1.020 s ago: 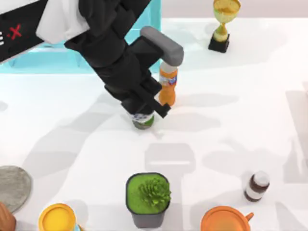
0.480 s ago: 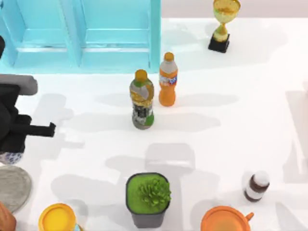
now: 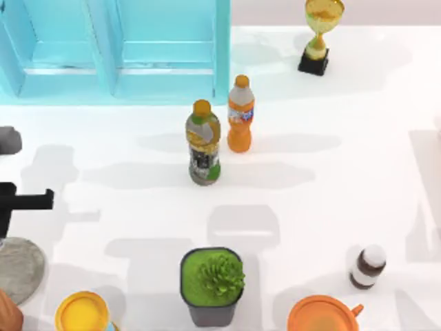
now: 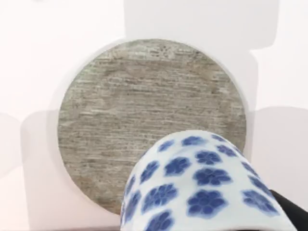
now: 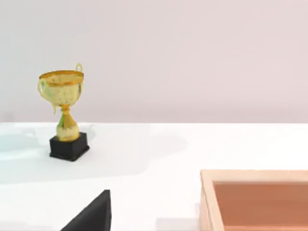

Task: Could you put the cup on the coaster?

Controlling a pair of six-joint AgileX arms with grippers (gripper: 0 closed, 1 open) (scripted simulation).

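The cup [image 4: 202, 187], white with blue flowers, hangs close under the left wrist camera, over the near rim of the coaster [image 4: 144, 110]. That coaster [image 3: 19, 267] is a flat grey stone-like disc at the table's front left edge. My left gripper [image 3: 14, 207] reaches in from the left edge just behind the coaster and is shut on the cup. A black finger [image 4: 291, 211] shows beside the cup. In the top view the cup is hidden at the frame edge. A black part of my right gripper [image 5: 91, 216] sits low in the right wrist view, parked.
A green bottle [image 3: 203, 148] and an orange bottle [image 3: 240, 114] stand mid-table. A potted plant [image 3: 211, 284], a yellow lid-like thing [image 3: 82, 314], an orange mug [image 3: 320, 316] and a small brown bottle [image 3: 367, 266] line the front. A trophy [image 3: 319, 34] and a blue cabinet [image 3: 117, 48] stand behind.
My left arm swung from the bottles in the middle to the far left edge, carrying the cup over the coaster. Nothing else moved.
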